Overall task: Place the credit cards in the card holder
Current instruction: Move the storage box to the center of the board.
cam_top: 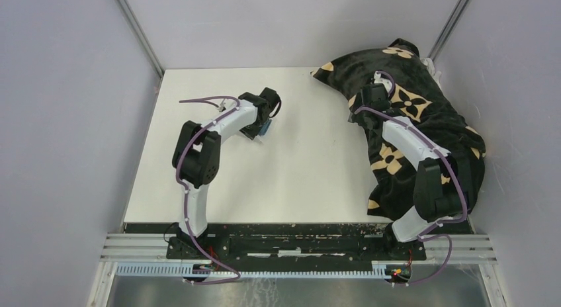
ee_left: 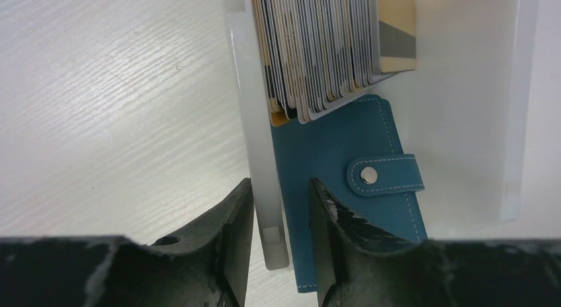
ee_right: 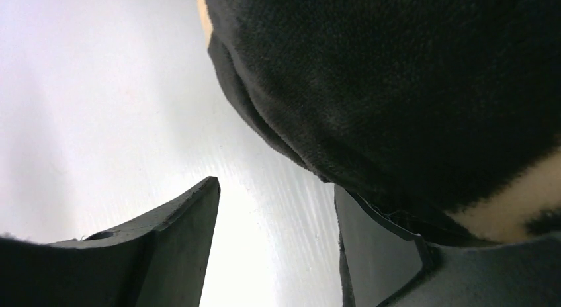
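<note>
1. The card holder (ee_left: 344, 155) is a teal-blue wallet with pale stitching. It lies folded shut and flat inside a clear tray (ee_left: 522, 108), and its snap tab (ee_left: 385, 175) is fastened with a silver stud.
2. The credit cards (ee_left: 324, 49) stand on edge in a fanned stack in the same tray, just beyond the holder. Their near corners overlap its far edge. The outermost face is tan with a grey stripe.
3. My left fingers (ee_left: 321, 208) stand part-way apart astride one wall of the tray. One is outside it over the bench (ee_left: 112, 108), and the other is over the holder's edge. Teal shows between the wall and the inner finger, and I see nothing pinched.
4. My right fingers (ee_right: 202, 208) are spread wide with bare bench between them, gripping nothing. A black plush blanket (ee_right: 410, 75) bulges over one of them.
5. For room, white bench lies open beside the tray and across the middle between my arms. The blanket fills the right side from the far corner to near the front edge. Pale walls (cam_top: 66, 122) close in both sides.
6. Only the left wrist view shows the cards and the tab; the top view gives just a sliver of teal by my left fingers. Only the top view shows the blanket's tan flower pattern and how far apart my arms are.
</note>
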Controlling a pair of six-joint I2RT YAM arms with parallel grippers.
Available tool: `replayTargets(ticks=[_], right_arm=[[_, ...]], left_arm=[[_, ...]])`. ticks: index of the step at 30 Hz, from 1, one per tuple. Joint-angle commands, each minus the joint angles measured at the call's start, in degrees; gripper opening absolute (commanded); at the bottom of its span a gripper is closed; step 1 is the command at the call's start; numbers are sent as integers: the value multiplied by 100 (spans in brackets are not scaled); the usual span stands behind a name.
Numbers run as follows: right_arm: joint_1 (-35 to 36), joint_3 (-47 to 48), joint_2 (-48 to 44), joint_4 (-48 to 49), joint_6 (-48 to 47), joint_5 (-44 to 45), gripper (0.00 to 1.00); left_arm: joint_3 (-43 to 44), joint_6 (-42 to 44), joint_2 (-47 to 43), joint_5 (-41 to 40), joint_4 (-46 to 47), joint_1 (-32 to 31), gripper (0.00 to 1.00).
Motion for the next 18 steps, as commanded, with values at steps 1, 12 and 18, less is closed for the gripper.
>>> replayTargets(ticks=[1, 12, 18], right_arm=[[191, 36, -277, 85, 15, 45, 72], [993, 176, -469, 22, 344, -17, 75], [1358, -4, -633, 395, 904, -596, 75]], left_arm=[[222, -169, -124, -222, 75, -104, 45], [-138, 44, -817, -259, 77, -177, 67], [-341, 197, -1301, -342, 91, -228, 72]])
